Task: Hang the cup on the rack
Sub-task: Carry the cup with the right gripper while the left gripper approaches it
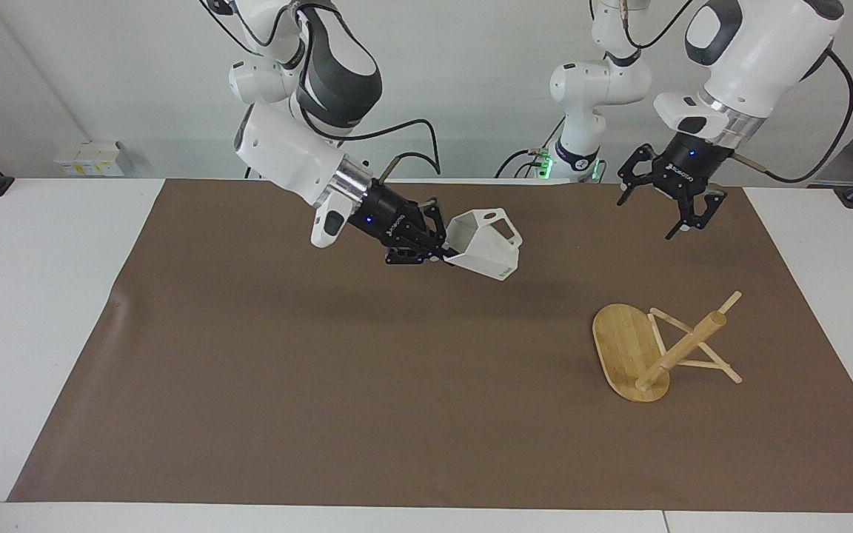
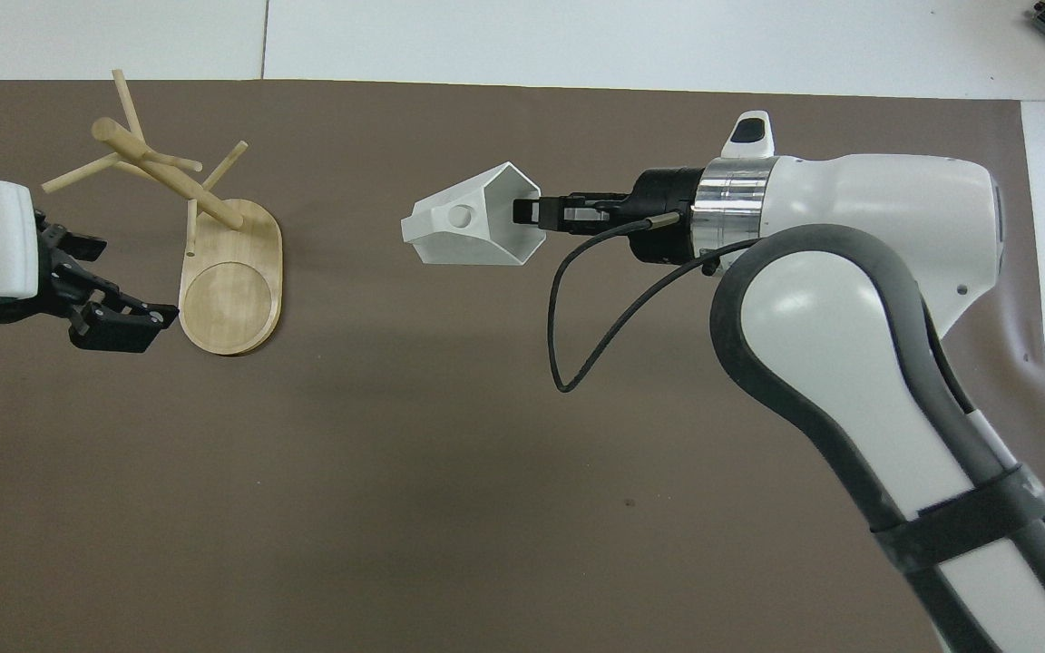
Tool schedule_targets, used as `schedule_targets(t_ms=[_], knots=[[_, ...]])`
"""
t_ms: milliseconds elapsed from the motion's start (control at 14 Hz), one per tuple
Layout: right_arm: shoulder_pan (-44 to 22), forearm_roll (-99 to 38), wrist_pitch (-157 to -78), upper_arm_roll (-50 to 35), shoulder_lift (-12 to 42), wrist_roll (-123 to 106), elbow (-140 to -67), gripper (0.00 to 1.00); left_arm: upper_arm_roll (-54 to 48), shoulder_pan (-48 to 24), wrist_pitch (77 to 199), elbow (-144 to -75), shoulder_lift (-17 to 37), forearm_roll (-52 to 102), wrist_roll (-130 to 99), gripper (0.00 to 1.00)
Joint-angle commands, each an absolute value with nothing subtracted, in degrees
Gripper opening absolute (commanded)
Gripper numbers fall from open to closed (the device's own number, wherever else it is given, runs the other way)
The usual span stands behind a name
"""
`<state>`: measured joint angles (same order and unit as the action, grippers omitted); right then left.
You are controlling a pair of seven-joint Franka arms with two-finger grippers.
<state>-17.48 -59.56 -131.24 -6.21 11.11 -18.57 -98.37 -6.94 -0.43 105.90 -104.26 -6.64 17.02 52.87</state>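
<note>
- We see the right claw (image 1: pixel 443 255) gripping the small white faceted cup (image 1: pixel 484 243) by its rim, tilted, in the air above the brown-covered counter (image 1: pixel 323 385).
- Left claw (image 1: pixel 662 201) open, raised above the counter.
- Light bamboo rack (image 1: pixel 652 348) stands at the left arm's end.

One cup (image 1: pixel 487 243), one rack (image 1: pixel 649 349), two hands: right (image 1: pixel 437 243), left (image 1: pixel 662 200)
</note>
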Motion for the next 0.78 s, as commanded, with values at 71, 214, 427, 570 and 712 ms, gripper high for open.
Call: schedule_targets(t_ms=[71,214,427,570,712], knots=[[-20.2,-56.1,-131.6,-6.2,10.6,-13.9,-98.5,0.0,-6.5,-0.9,110.5,-108.1,-6.3,23.6,65.7,1.0],[-21.9,-53.8,-131.2,-6.2,10.7,-9.3,-97.9,0.0,-6.5,-0.9,114.1,-111.0,-6.3,26.3,71.2,1.0],[-24.1,-46.2,-130.9,-6.2,10.5,-1.7,-96.9,0.0,-6.6,-1.1,117.4,-113.8,-6.1,32.2,80.3,1.0],[-24.8,-45.5,-130.1,-6.2,10.1,0.3,-96.9,0.0,-6.5,-2.3,117.4,-114.1,-6.1,36.2,81.9,1.0],[-24.8,-45.5,-129.7,-6.2,10.0,0.3,-96.9,0.0,-6.6,-2.6,117.4,-116.0,-6.2,38.7,85.6,1.0]])
